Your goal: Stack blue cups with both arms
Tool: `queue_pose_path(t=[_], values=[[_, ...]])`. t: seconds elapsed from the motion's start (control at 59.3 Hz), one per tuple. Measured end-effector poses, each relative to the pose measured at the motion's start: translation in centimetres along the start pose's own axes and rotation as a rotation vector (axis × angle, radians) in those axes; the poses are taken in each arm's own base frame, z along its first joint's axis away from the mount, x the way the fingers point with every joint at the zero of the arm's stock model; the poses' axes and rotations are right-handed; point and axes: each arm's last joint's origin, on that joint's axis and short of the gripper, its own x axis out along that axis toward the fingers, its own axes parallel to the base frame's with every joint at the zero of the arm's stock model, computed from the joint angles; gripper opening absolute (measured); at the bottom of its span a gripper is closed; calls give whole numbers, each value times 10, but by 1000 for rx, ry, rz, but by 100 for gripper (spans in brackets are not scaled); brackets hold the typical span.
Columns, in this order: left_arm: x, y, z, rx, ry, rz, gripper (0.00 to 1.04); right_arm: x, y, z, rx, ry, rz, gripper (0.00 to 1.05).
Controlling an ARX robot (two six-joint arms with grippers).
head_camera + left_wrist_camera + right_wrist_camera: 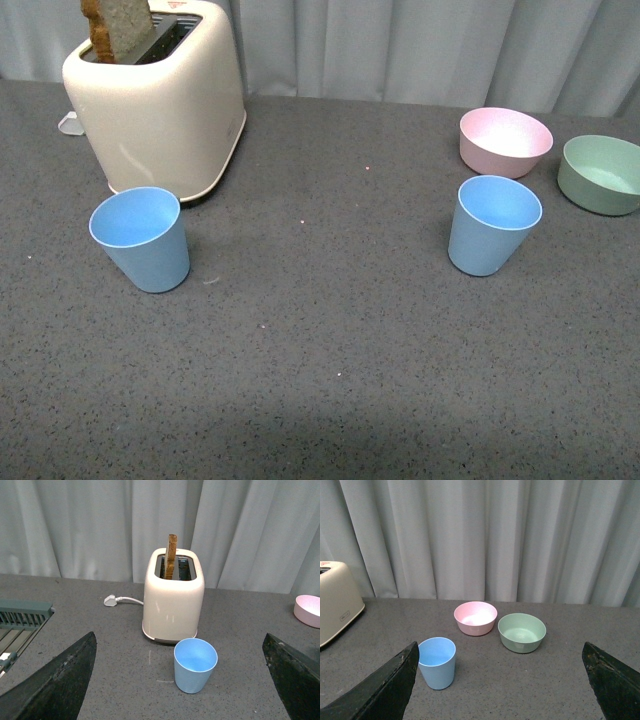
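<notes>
A: Where does the surface leave room to move?

B: The middle and the whole lower part of the front view are bare grey speckle, with a broad open strip between the two cups. Along the top of the frame the far edge meets a pale curtain.

A: And the cups themselves?

B: The left blue cup stands upright at centre left, just in front of the cream toaster, close to it but apart. A bread slice sticks up from a slot. The right blue cup stands upright at centre right, near the pink bowl behind it. The green bowl is cut by the right edge.

A: What do the claws show?

B: The left claw is spread wide and empty. Its dark fingers stand far apart, and the left cup is ahead of them, untouched. The right claw is spread just as wide and also empty, with the right cup ahead and both bowls beyond it.

A: Anything crowding the edges?

B: In the left wrist view, a white plug lies beside the toaster, and a slatted grey-green rack sits off to one side.
</notes>
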Motion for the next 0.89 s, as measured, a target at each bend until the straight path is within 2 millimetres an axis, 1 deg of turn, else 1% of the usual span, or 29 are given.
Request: queue_pose_path(t=[0.893], values=[[0,0,0,0,0,0,98,0,0,0,0,0,0,95]])
